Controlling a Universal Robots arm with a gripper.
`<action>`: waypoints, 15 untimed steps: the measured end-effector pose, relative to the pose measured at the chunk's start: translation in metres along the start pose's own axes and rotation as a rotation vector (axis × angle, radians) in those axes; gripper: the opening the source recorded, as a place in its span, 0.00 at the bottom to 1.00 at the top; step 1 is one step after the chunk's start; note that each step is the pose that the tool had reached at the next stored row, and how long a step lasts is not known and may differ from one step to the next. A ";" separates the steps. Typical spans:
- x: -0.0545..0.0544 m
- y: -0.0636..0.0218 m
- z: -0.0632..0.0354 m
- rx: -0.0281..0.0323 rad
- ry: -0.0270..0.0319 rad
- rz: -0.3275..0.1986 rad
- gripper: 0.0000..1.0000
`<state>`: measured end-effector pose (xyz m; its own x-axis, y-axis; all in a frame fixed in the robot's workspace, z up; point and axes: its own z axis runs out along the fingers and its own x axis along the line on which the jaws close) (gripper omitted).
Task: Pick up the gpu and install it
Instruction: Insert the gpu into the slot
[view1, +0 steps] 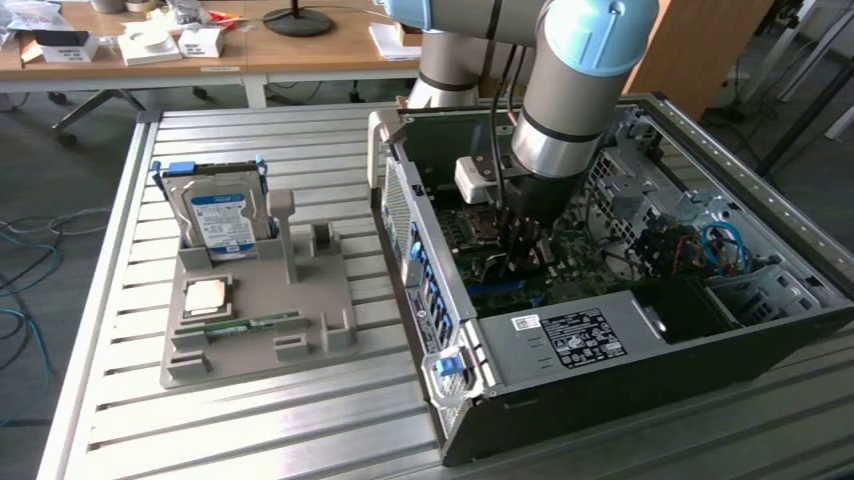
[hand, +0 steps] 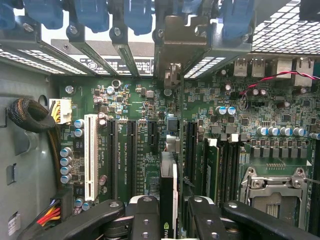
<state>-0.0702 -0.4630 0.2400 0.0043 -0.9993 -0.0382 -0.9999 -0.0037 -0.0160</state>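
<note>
Table (view1: 120, 330): ribbed bare metal, dull sheen. Computer case (view1: 747, 330): matt dark painted metal, perforated panels. Motherboard (hand: 135, 95): glossy green circuit board. Gpu (hand: 168, 200): dark board, pale metal bracket. Pincer (hand: 175, 220): black matt plastic-looking fingers. Parts holder (view1: 254, 340): matt grey plastic.

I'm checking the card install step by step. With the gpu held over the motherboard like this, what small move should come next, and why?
Probably a short, straight push down. The gripper holds the gpu edge-on between its jaws, its bracket already at the rear opening of the computer case. The card looks lined up along a motherboard slot, though whether it is fully seated is hidden.
</note>
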 end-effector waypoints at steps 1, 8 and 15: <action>0.000 0.0000 -0.0004 -0.0001 -0.0003 0.000 0.27; 0.000 -0.0001 -0.0059 -0.0033 -0.0002 0.000 0.27; 0.000 -0.0001 -0.0067 -0.0039 0.0001 0.007 0.27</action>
<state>-0.0701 -0.4630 0.2467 -0.0028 -0.9993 -0.0382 -0.9999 0.0033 -0.0118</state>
